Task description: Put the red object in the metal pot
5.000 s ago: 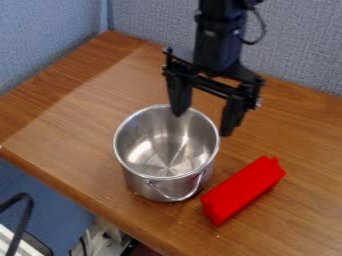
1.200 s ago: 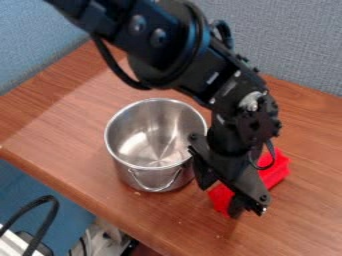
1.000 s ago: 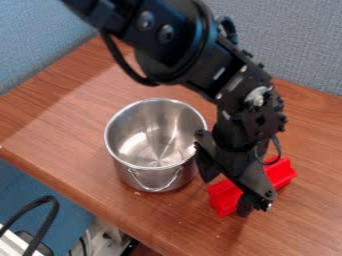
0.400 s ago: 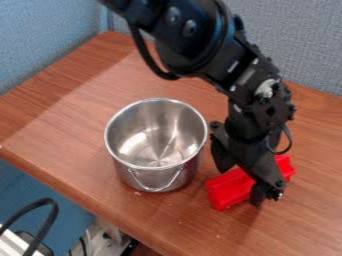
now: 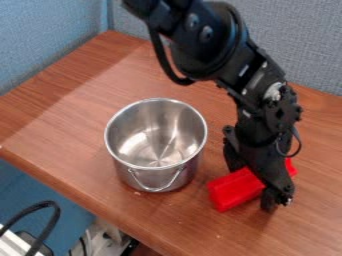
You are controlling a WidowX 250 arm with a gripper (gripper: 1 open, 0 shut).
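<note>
The metal pot (image 5: 158, 143) stands upright and empty on the wooden table (image 5: 74, 95), its thin wire handle hanging down its front. The red object (image 5: 233, 190) lies flat just right of the pot, near the table's front edge. Its near-left end and a bit of its far-right end show; the middle is hidden under my black gripper (image 5: 258, 177). The gripper points steeply down with its jaws open wide, one finger (image 5: 229, 159) on the pot side of the block and the other at its far side. I cannot tell whether the fingers touch the block.
My black arm (image 5: 214, 50) reaches down from the top of the view, passing behind and right of the pot. The table's front edge runs diagonally close below the pot and block. Black cables (image 5: 27, 232) hang below at the lower left. A blue wall stands behind.
Five seconds ago the gripper hung over the pot. Over the last second it has shifted right and down, so its open fingers now straddle the red object. Pot and block have not moved.
</note>
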